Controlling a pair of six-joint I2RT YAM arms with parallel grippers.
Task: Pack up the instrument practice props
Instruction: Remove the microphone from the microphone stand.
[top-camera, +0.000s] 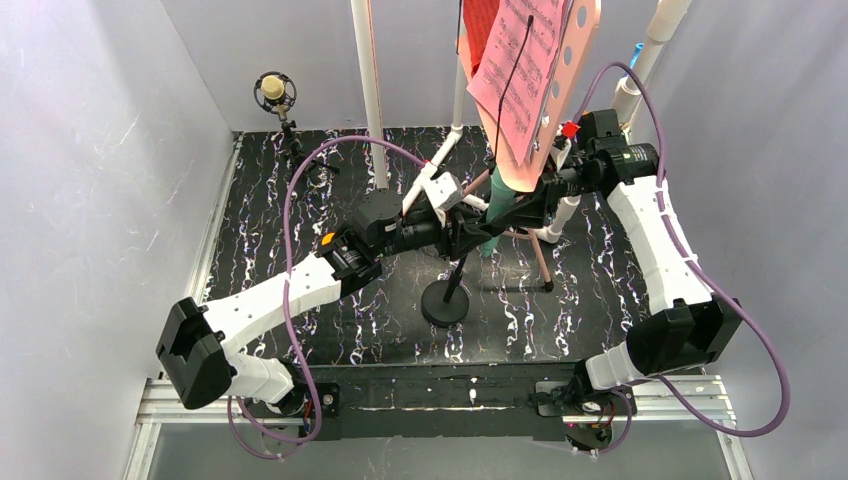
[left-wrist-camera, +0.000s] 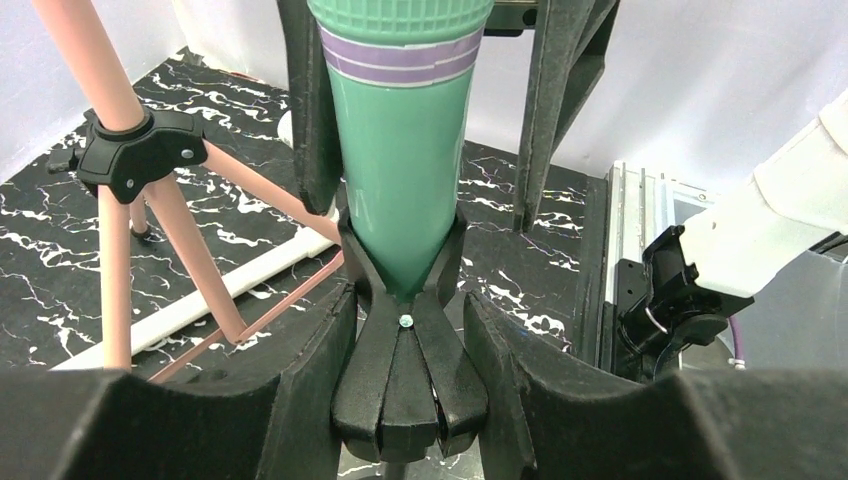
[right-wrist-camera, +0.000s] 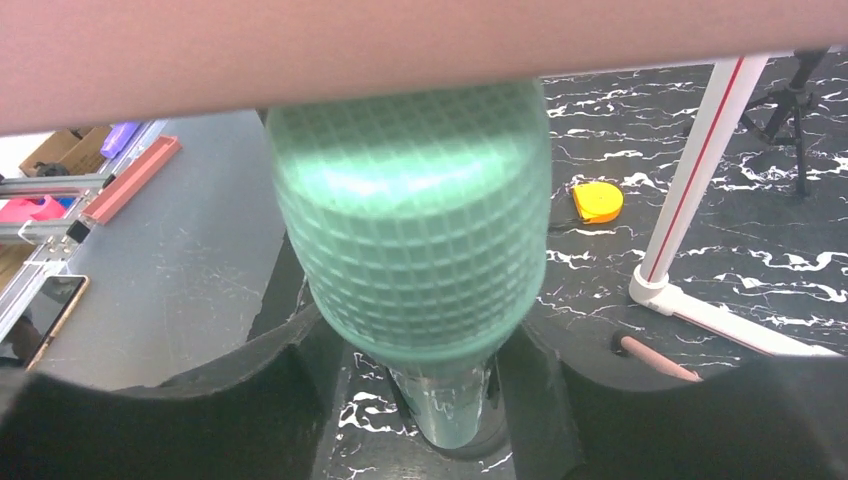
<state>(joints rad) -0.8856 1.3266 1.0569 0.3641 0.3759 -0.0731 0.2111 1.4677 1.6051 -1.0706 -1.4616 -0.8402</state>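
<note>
Green microphone (left-wrist-camera: 400, 170), clip (left-wrist-camera: 405, 380) from left wrist, mesh head (right-wrist-camera: 410, 220) from right

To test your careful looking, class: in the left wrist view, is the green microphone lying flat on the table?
No, the green microphone sits with its narrow end wedged in a black clip.

The tips of the left gripper (left-wrist-camera: 425, 40) are showing at the black clip under the mint-green microphone (left-wrist-camera: 400, 170). The microphone's round head is in front of the right gripper (right-wrist-camera: 420, 340), and its own handle is showing below. Just above that gripper, a pink band (right-wrist-camera: 400, 60) is looking too blurry to name. From above, both grippers are covering most of the microphone, and the pink sheet music (top-camera: 515, 70) is running off the top.
</note>
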